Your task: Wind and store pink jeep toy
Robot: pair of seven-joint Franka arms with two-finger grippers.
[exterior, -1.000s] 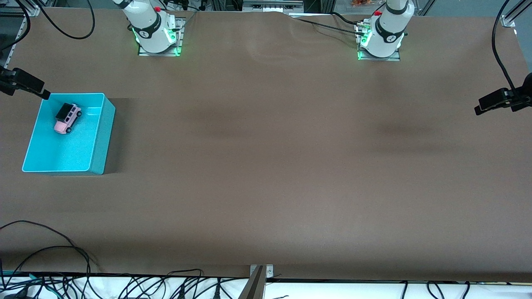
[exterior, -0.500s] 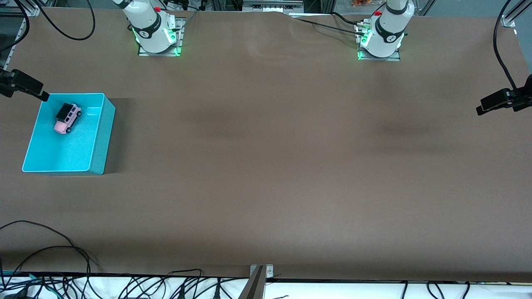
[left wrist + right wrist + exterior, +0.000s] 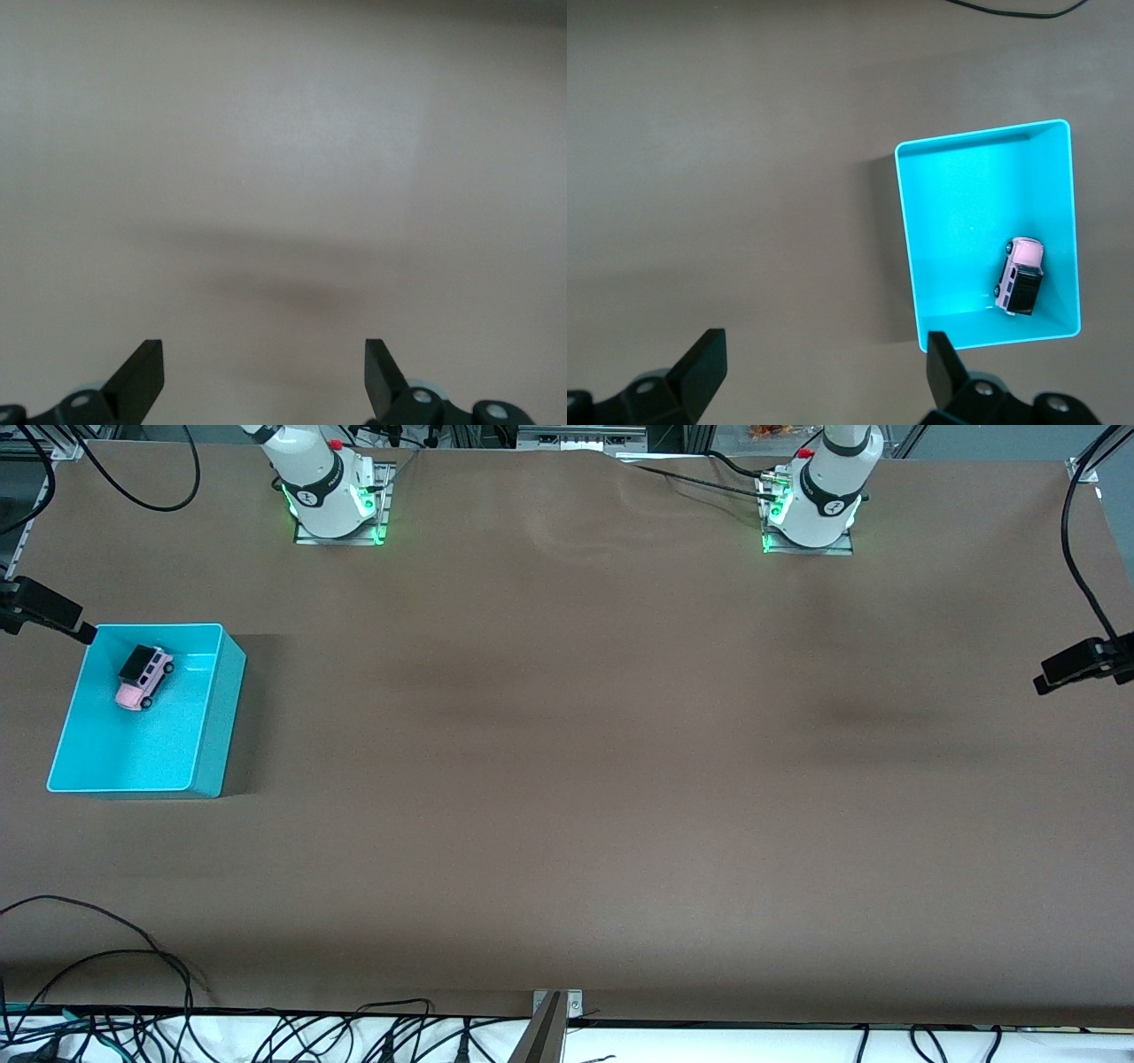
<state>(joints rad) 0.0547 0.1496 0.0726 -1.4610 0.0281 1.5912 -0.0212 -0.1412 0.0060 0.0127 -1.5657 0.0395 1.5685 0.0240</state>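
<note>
My pink jeep toy (image 3: pixel 143 677) sits inside the turquoise bin (image 3: pixel 205 726) at the middle left of the front frame, in the part of the bin farther from the front camera. Its long axis runs diagonally across the bin floor, black rear toward the upper right and pink nose toward the lower left. It rests on its wheels, so I judge the storing done.

My right gripper (image 3: pixel 819 367) is the nearer of my 2: it hangs high at the bin's end of the table, above the bin's upper-left corner in the front frame. Its fingers are spread wide and hold nothing.

My left gripper (image 3: pixel 264 376) waits over the bare table (image 3: pixel 283 159) at the right edge, fingers wide apart and empty.
</note>
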